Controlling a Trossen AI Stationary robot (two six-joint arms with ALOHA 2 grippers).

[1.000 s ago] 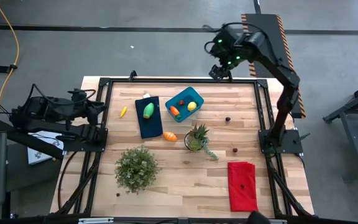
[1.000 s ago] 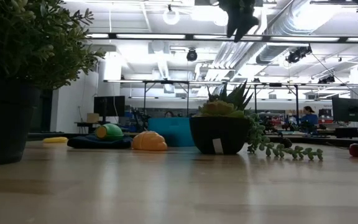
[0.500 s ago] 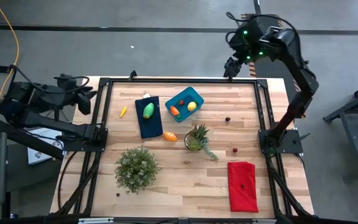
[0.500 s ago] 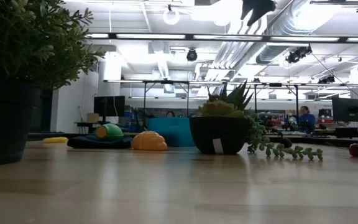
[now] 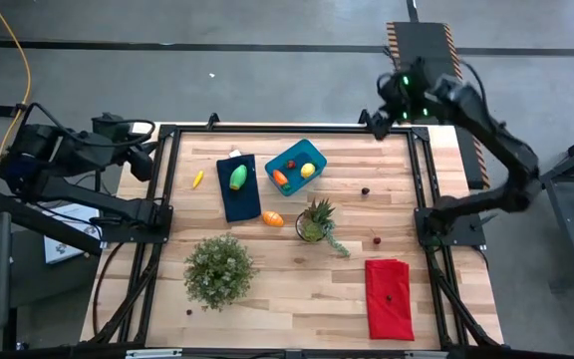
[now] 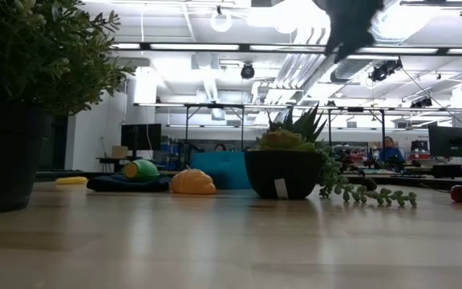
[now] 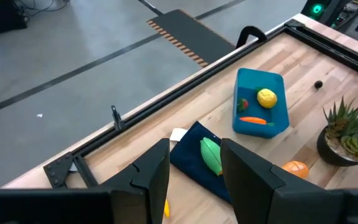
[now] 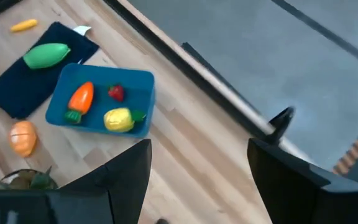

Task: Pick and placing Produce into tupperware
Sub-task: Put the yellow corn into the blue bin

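The blue tupperware (image 5: 295,167) stands on the table's far middle, with an orange carrot (image 8: 79,99), a yellow lemon (image 8: 118,119) and a small red piece (image 8: 115,93) lying in it. A green oval (image 5: 238,178) lies on a dark blue cloth (image 5: 238,199). An orange oval (image 5: 273,218) rests on the wood beside the cloth. My left gripper (image 7: 194,180) hangs open over the table's left edge, high above it. My right gripper (image 8: 197,180) hangs open above the far edge, right of the tupperware. Neither has anything between its fingers.
A spiky plant in a small pot (image 5: 314,221) stands near the orange oval, and a bushy potted plant (image 5: 218,269) near the front left. A red cloth (image 5: 389,297) lies front right. A small yellow piece (image 5: 198,179) lies left of the blue cloth. A black frame rims the table.
My left gripper has risen over the table's left edge, tipping as it went. My right gripper has swung toward the table's right along the far edge, then dipped lower. No produce has moved.
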